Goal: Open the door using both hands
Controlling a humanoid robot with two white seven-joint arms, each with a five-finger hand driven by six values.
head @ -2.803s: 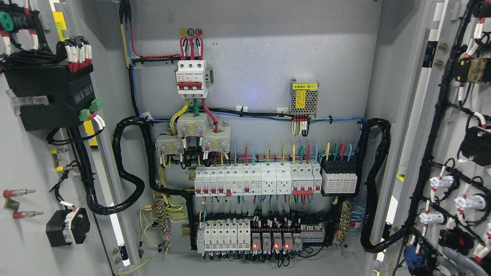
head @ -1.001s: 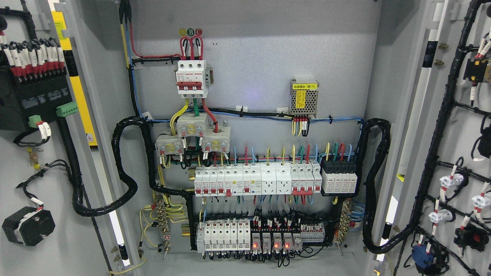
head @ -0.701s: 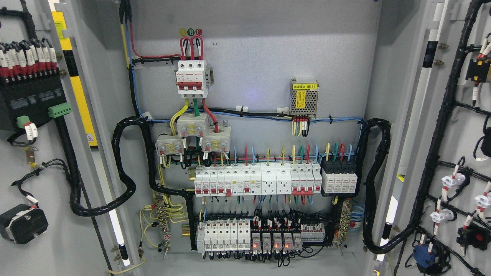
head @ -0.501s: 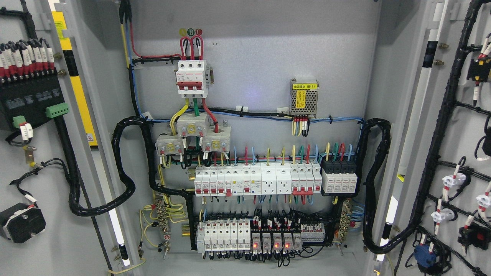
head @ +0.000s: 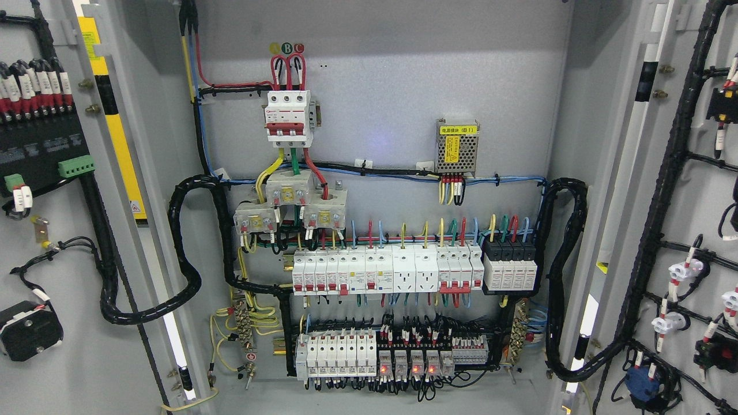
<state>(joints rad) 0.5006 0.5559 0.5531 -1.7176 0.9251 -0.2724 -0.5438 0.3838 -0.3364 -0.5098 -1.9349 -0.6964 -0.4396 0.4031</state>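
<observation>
Open electrical cabinet: left door (head: pixel 52 369) and right door (head: pixel 700 207) swung wide. Round labels A, B, C top the red-and-white breaker (head: pixel 288 118); yellow label reads "B1" on the power module (head: pixel 457 147). Neither hand visible.

Neither of the humanoid robot's two arms nor either of its hands appears anywhere in the head camera's view.

Both doors (head: pixel 52 369) swung wide; breakers (head: pixel 380 271) crowd lower panel
</observation>
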